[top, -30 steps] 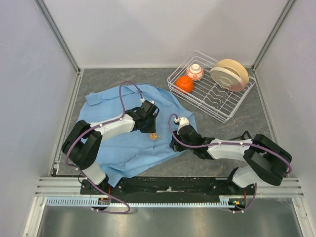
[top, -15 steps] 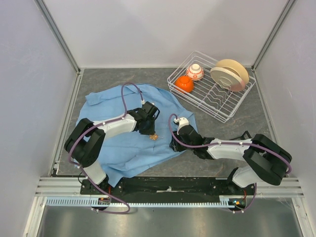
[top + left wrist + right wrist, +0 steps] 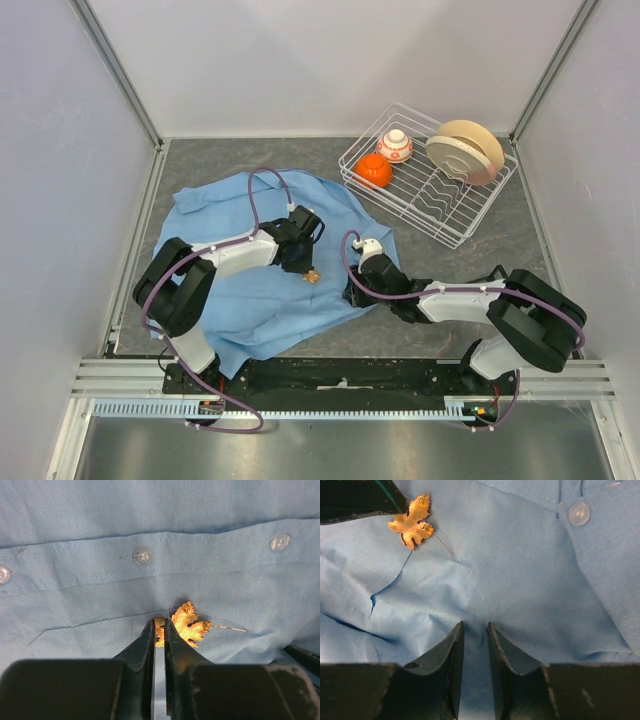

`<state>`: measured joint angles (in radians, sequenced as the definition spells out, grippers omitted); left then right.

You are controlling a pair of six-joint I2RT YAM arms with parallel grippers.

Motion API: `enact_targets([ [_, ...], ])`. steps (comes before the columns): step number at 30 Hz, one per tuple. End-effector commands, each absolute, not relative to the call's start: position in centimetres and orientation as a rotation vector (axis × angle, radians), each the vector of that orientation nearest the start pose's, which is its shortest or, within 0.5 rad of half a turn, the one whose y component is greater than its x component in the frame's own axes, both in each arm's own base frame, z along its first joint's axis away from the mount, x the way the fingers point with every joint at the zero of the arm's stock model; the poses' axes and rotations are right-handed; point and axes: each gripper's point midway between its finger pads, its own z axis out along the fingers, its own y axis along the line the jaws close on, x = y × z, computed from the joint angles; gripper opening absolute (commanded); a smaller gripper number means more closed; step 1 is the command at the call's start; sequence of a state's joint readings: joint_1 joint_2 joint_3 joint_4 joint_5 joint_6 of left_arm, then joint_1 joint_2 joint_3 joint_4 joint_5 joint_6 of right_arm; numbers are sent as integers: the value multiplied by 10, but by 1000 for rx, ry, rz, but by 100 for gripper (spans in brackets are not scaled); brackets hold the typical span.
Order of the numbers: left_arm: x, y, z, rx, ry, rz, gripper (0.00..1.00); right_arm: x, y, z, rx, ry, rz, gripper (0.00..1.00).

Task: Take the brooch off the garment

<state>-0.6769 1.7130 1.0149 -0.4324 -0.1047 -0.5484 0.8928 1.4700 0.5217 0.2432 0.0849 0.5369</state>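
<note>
The garment (image 3: 240,290) is a light blue shirt spread on the grey table. The brooch (image 3: 311,276) is a small orange-gold leaf-shaped pin lying on the shirt below the button placket (image 3: 142,556). My left gripper (image 3: 305,268) is shut on the brooch's left lobe (image 3: 160,630); the thin pin (image 3: 230,628) points right over the fabric. My right gripper (image 3: 352,295) is pressed down on the shirt's right edge, its jaws still partly open over the cloth (image 3: 475,630). The brooch also shows in the right wrist view (image 3: 412,522), at upper left.
A white wire dish rack (image 3: 440,215) stands at the back right. It holds an orange bowl (image 3: 374,170), a red-and-white bowl (image 3: 395,146) and tan plates (image 3: 465,150). Metal frame rails run along the table's left and near edges.
My left gripper has shifted slightly down and right onto the brooch. The right arm and the shirt have stayed put.
</note>
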Motion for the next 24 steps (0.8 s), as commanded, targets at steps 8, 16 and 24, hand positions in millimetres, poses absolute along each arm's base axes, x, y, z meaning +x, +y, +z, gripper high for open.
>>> enact_targets([
  [8, 294, -203, 45, 227, 2633, 6, 2, 214, 252, -10, -157, 2443, 494, 20],
  [16, 306, -184, 72, 190, 2551, 138, 2, 208, 252, -8, -165, 2440, 528, 20],
  [24, 291, -192, 117, 90, 2509, -81, 2, 218, 282, 52, -314, 2278, 694, 29],
])
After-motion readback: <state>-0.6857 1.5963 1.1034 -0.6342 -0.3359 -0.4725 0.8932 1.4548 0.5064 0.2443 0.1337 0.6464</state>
